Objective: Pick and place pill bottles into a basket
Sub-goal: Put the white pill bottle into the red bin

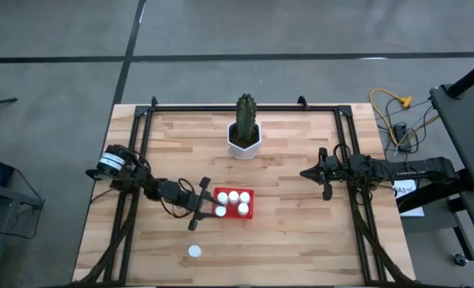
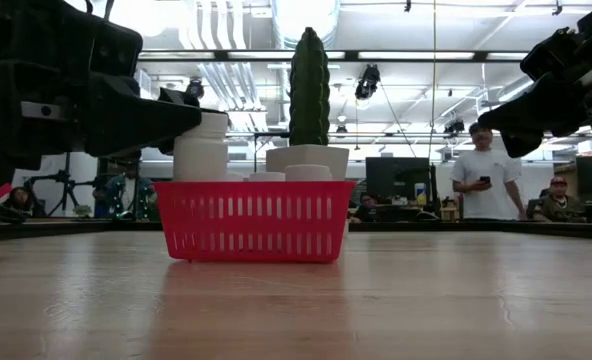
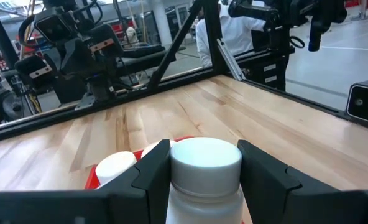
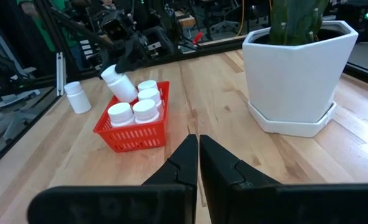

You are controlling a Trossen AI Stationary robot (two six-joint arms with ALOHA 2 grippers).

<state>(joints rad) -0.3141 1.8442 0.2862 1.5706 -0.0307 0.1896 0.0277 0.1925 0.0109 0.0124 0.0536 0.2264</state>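
Observation:
The red basket (image 1: pixel 248 213) stands on the table's middle and also shows in the low view (image 2: pixel 253 220) and the right wrist view (image 4: pixel 128 134). Several white pill bottles (image 4: pixel 145 110) stand upright in it. My left gripper (image 1: pixel 211 206) is shut on another pill bottle (image 3: pixel 206 165) over the basket's left end (image 2: pixel 176 215). One more bottle (image 1: pixel 194 251) stands alone on the table near the front edge. My right gripper (image 1: pixel 307 172) hovers shut and empty at the table's right, also seen in its own view (image 4: pixel 198 146). My left gripper pinches the bottle between its two fingers (image 3: pixel 151 169), which sit on opposite sides of the white cap (image 3: pixel 206 157). The fingers come from the table's left, nearly level. The bottle (image 4: pixel 119 84) is tilted above the basket's bottles; its lower end is hidden behind the basket wall.
A white hexagonal pot with a cactus (image 1: pixel 243 138) stands at the table's far middle, behind the basket. A black frame rail (image 1: pixel 245 107) runs around the table. People show in the room beyond the table (image 2: pixel 484 175).

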